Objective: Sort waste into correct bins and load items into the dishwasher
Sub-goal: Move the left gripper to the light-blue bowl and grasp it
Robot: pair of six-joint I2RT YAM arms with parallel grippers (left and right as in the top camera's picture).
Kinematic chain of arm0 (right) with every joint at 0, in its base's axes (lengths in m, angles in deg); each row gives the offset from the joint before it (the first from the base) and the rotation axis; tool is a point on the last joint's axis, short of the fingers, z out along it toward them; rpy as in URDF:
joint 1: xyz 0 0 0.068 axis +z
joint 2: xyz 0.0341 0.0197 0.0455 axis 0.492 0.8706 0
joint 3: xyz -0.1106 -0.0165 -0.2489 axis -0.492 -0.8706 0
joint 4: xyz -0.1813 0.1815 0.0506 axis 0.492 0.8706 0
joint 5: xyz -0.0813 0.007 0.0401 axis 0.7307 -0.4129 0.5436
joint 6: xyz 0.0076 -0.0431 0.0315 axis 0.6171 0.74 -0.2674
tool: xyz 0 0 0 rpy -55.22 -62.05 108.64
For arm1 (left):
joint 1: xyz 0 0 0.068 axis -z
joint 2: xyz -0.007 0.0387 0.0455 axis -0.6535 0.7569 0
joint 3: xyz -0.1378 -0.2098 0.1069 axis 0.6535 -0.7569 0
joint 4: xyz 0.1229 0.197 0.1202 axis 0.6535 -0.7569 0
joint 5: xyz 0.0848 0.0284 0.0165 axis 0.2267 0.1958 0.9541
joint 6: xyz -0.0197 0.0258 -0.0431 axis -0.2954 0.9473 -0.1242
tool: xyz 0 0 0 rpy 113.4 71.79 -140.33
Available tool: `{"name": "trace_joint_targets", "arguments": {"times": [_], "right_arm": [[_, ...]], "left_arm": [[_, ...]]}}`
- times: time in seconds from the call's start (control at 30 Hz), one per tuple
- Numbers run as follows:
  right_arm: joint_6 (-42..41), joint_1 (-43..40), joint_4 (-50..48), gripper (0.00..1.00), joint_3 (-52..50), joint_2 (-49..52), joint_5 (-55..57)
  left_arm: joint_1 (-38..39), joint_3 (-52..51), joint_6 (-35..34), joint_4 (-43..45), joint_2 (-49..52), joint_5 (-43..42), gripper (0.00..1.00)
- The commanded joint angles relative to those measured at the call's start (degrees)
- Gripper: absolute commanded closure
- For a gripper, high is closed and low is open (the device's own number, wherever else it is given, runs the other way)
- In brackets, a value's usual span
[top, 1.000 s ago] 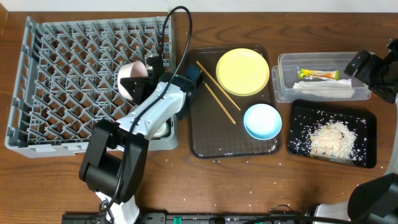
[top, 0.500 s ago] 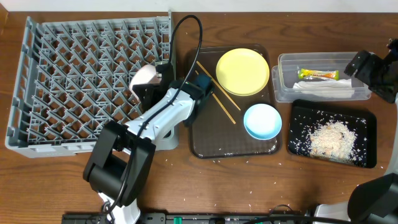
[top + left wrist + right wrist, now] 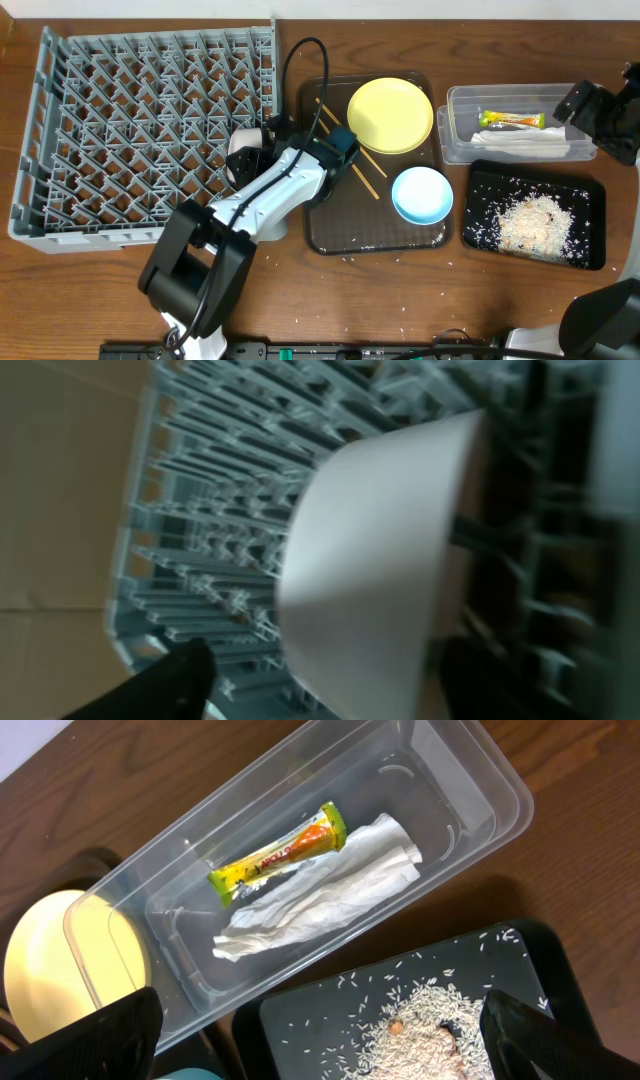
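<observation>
The white bowl [image 3: 243, 158] lies tilted among the pegs at the right edge of the grey dishwasher rack [image 3: 120, 120]. My left gripper [image 3: 262, 150] is open around it, with a gap showing beside one finger [image 3: 170, 680] in the left wrist view, where the bowl [image 3: 380, 560] fills the middle over the rack [image 3: 200, 540]. A yellow plate [image 3: 390, 115], a light blue bowl [image 3: 421, 194] and chopsticks [image 3: 350, 150] lie on the brown tray [image 3: 330, 225]. My right gripper [image 3: 320, 1040] hangs open over the bins, holding nothing. The sachet [image 3: 280, 855] and paper [image 3: 320, 900] lie in the clear tub [image 3: 480, 760]. Rice [image 3: 450, 1030] covers the black tray [image 3: 330, 1020].
The left arm's cable loops above the brown tray's left side. The clear tub [image 3: 455, 140] sits behind the black tray [image 3: 585, 190] at the right. A few loose rice grains dot the table by the front edge.
The left arm carried the white bowl rightward to the rack's right edge. Its jaws, shut on the bowl before, now stand open. The right arm has not moved.
</observation>
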Motion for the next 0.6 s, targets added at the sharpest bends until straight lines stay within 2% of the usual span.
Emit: {"name": "trace_joint_targets", "arguments": {"times": [0.0,0.13,0.2,0.33,0.43,0.57], "right_arm": [[-0.5,-0.2,0.1,0.01,-0.1,0.2,-0.1],[-0.5,-0.2,0.1,0.01,-0.1,0.2,-0.1],[-0.5,-0.2,0.1,0.01,-0.1,0.2,-0.1],[-0.5,-0.2,0.1,0.01,-0.1,0.2,-0.1],[-0.5,-0.2,0.1,0.01,-0.1,0.2,-0.1],[-0.5,-0.2,0.1,0.01,-0.1,0.2,-0.1]], "left_arm": [[0.1,5.1,4.9,0.0,-5.3,-13.8,0.20],[0.1,9.2,9.7,1.4,-8.9,-25.3,0.16],[0.1,10.3,11.3,4.3,-10.9,-35.1,0.17],[0.1,10.1,7.4,9.3,-11.2,-51.7,0.21],[0.7,9.2,5.8,14.1,-8.0,-60.1,0.21],[2.1,9.2,5.8,19.0,-1.1,-65.6,0.21]]}}
